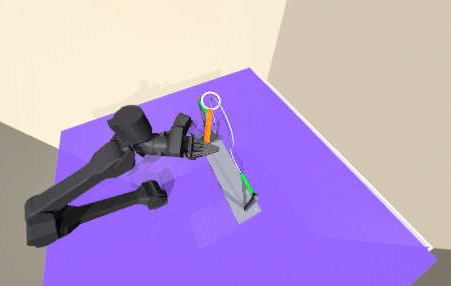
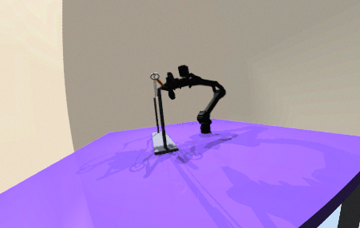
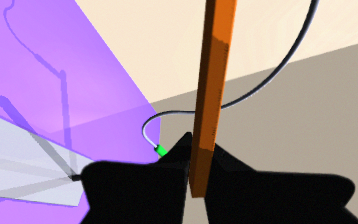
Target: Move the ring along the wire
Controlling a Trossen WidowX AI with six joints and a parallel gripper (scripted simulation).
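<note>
My gripper (image 1: 209, 144) (image 3: 193, 137) is shut on the lower end of the orange handle (image 1: 208, 126) (image 2: 160, 82) (image 3: 213, 75). The white ring (image 1: 211, 92) at the handle's other end is up beside the far post's green part (image 1: 202, 107) in the top view; it is out of the wrist view. The thin wire (image 1: 232, 137) (image 3: 280, 67) shows inside the ring's outline in the top view, and crosses behind the handle in the wrist view. The other green part (image 1: 247, 184) is by the near post (image 1: 252, 201). Any ring-wire contact is too small to tell.
The grey base plate (image 1: 223, 157) (image 2: 159, 140) carries both posts on the purple table (image 1: 321, 215) (image 2: 216, 183). The fingers are above the plate's far end in the top view. A dark post (image 2: 163, 119) stands beside the arm's front end in the exterior view.
</note>
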